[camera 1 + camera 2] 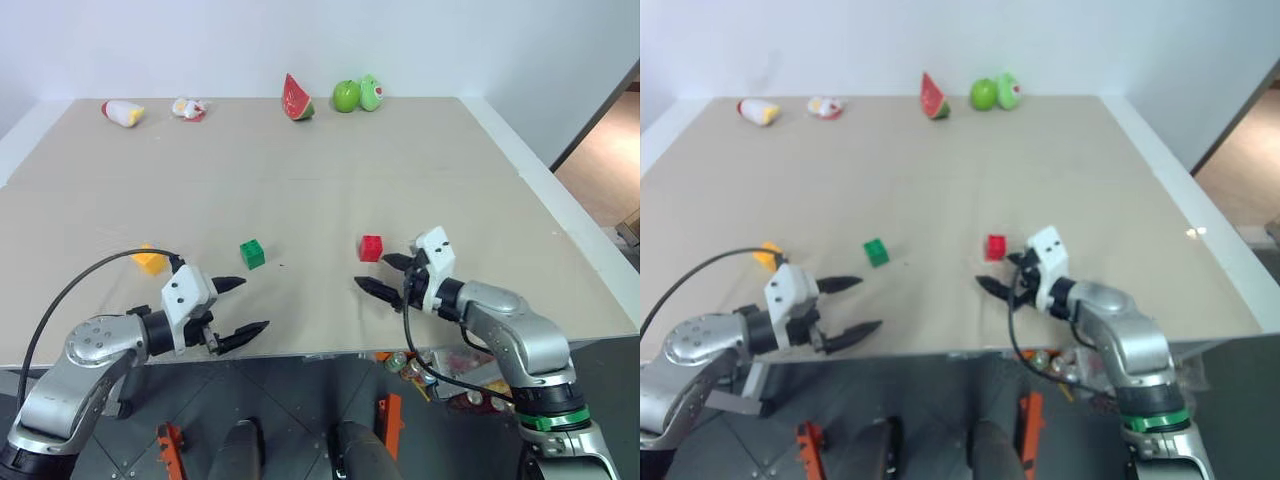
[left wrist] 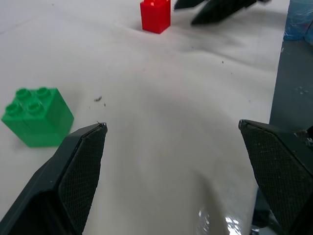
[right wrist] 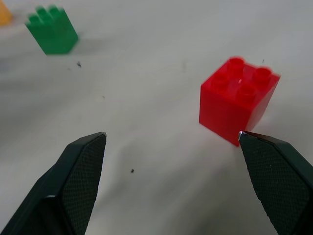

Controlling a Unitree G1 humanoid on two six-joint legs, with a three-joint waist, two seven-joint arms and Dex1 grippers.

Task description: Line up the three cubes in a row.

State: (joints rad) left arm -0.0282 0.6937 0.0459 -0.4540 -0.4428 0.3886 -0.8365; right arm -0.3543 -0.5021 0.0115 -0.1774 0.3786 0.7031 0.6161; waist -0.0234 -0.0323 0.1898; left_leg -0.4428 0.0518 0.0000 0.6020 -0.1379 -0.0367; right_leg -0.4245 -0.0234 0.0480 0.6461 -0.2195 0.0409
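Observation:
Three studded cubes rest on the beige table: a yellow-orange cube at the left, a green cube in the middle and a red cube at the right. My left gripper is open and empty near the table's front edge, just short of the green cube. Open and empty too, my right gripper sits just right of the red cube, one fingertip close beside it without touching. The right gripper's fingers appear beyond the red cube in the left wrist view.
Toy foods line the table's far edge: a watermelon slice, green fruits, and two small white toys at the far left. A cable loops from my left arm over the table's front left corner. Clutter lies on the floor below the front edge.

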